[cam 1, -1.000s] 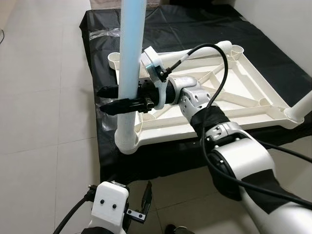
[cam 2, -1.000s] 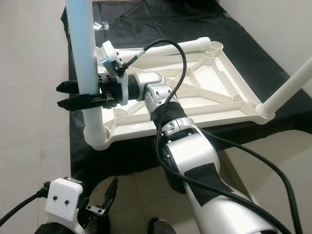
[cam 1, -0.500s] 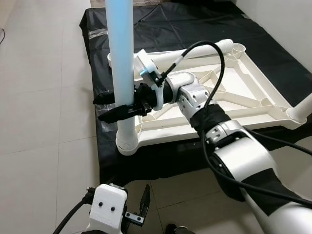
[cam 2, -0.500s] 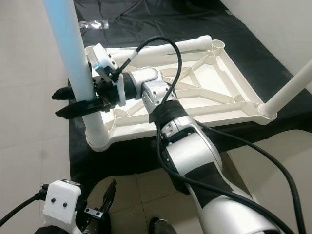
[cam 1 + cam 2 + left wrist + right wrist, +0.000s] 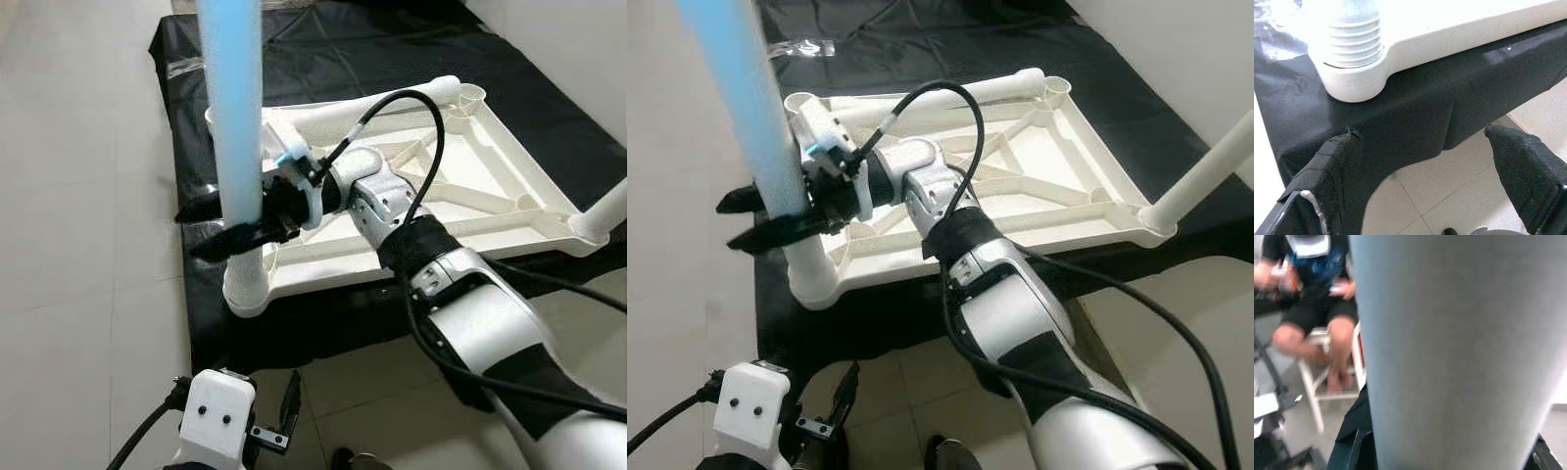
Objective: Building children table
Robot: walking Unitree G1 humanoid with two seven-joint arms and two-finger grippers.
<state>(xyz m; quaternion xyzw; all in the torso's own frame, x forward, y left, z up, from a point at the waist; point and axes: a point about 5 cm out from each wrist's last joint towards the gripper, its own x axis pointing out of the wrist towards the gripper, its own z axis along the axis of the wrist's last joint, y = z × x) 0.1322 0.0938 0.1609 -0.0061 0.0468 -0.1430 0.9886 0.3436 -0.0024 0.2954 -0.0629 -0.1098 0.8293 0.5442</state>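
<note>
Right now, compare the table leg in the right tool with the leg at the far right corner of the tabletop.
The near leg looks pale blue and stands almost upright in the near left corner socket; the right corner leg looks white and leans outward. The right tool is shut on the near leg; nothing holds the right corner leg. Both are smooth round tubes seated in corners of the upturned white tabletop.

Pale tiled floor (image 5: 88, 245), black sheet (image 5: 392, 39), white wall (image 5: 578, 49)
</note>
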